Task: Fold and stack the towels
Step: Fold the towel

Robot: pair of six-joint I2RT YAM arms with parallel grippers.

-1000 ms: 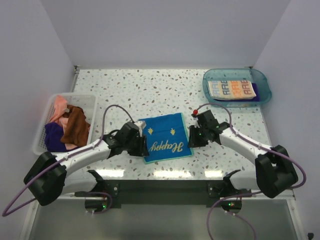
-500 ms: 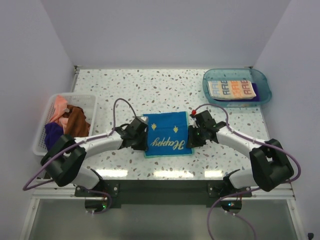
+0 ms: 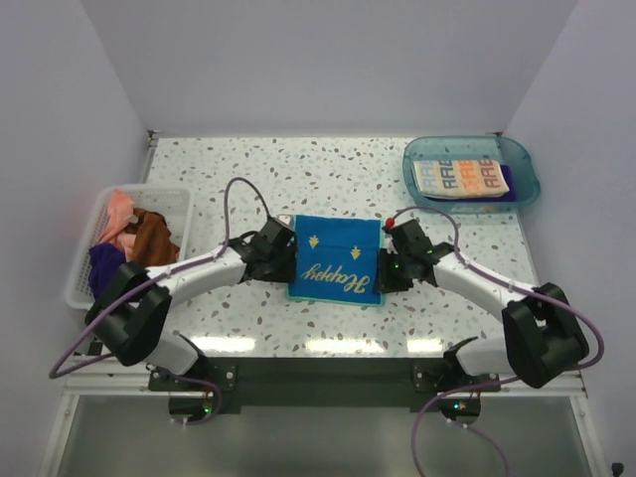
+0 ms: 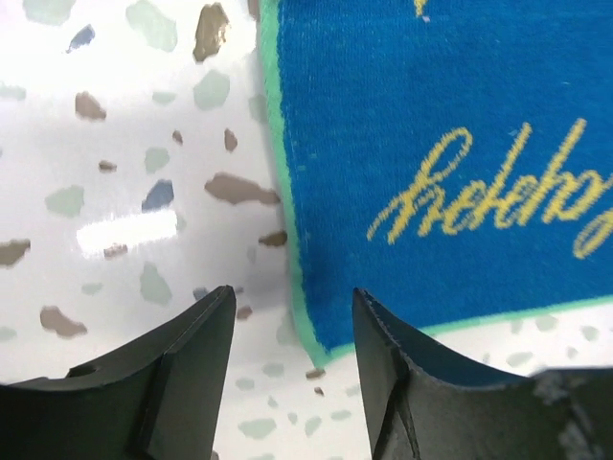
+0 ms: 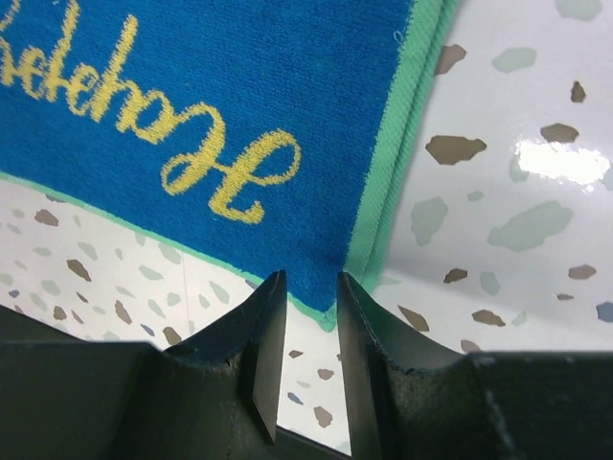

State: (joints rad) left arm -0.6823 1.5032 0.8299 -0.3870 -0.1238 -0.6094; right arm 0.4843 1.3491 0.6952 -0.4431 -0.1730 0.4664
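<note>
**Both jaws at the near corners of the blue "Happy" towel**

The blue towel (image 3: 336,260) lies flat, folded to a rectangle, in the middle of the terrazzo table (image 3: 298,174), between my two wrists. Its longer side runs left to right, from one gripper to the other. The yellow script "Happy" follows that axis, with the tops of the letters turned toward my bases, so it reads upside down from overhead. Two small yellow motifs sit on the far half. A thin green hem runs round the deep blue cloth, and at the right edge I see it doubled, one layer over another.

My left gripper (image 4: 292,307) stands at the towel's near left corner with its jaws spread wide. The corner lies flat beneath the gap, and nothing is grasped.

My right gripper (image 5: 311,287) is at the near right corner with only a narrow slit between its jaws. The hem shows in that slit, but I cannot tell whether I pinch it or merely hang over it.

Far right, a teal tray (image 3: 527,181) holds a folded white lettered towel (image 3: 462,177) on a purple one (image 3: 509,179). At the left, a white basket (image 3: 83,260) holds crumpled pink, brown and purple towels (image 3: 149,248).
</note>
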